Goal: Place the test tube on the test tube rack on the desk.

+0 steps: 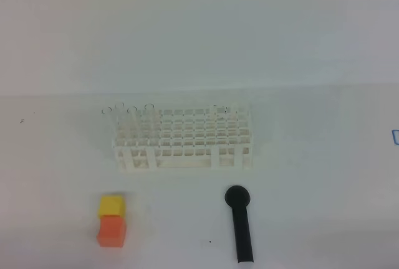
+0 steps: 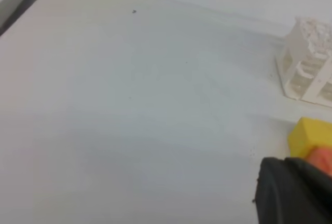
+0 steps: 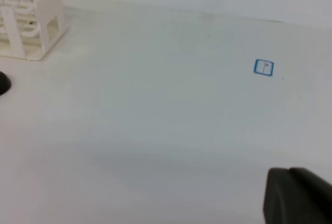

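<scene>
Far left, the left gripper [image 2: 293,193] is showing only as a dark block in the lower right corner of its own wrist view. It is sitting closed, with nothing visible in it, and it is not appearing in the high view at all. From it, the yellow block [image 2: 308,136] and the orange block [image 2: 322,157] are lying just ahead at 12 o'clock. The test tube rack [image 2: 306,63] is standing farther off, between 12 and 1 o'clock.

In the high view the two blocks are sitting at 7 o'clock from the rack, on the desk [image 1: 56,175]. No loose tube is showing on the white surface, though glass this faint could be escaping notice. The only clear tubes [image 1: 116,118] that can be made out are standing in the rack's left end. The test tube [image 1: 133,119] is most likely one of these, upright and leaning slightly toward 11 o'clock. The rack's long axis is running from 9 to 3 o'clock.

The black rod [image 1: 240,222] is lying at 5 o'clock from the rack, with its head pointing to 12.

The right gripper [image 3: 298,195] is likewise closed and empty-looking. It is seeing the rack at 10 o'clock, well apart, and a blue square mark [image 3: 263,67] at about 12. Since the tubes are occupying the rack's left end, the left arm is probably the nearer one.
</scene>
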You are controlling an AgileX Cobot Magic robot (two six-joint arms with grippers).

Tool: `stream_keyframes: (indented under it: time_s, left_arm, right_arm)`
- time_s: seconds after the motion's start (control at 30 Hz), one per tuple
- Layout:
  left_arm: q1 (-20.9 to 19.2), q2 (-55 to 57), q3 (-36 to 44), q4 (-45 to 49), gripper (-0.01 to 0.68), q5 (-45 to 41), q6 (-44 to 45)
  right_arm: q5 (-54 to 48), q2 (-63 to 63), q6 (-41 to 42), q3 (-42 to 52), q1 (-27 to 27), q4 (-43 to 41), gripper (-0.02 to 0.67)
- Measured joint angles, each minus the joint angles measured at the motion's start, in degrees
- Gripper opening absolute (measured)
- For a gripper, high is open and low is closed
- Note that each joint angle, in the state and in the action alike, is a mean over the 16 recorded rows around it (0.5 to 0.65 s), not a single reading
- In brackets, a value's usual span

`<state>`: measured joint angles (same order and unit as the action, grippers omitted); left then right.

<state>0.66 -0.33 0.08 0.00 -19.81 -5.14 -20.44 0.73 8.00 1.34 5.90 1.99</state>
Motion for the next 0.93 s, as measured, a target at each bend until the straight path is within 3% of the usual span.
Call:
stream_keyframes:
  time_s: [0.93]
  left_arm:
    - [1.9, -0.1, 0.0, -1.4, -0.001, 0.1, 0.3]
  right_arm:
    - [0.0, 0.0, -0.1, 0.0, 0.0, 0.0, -0.001]
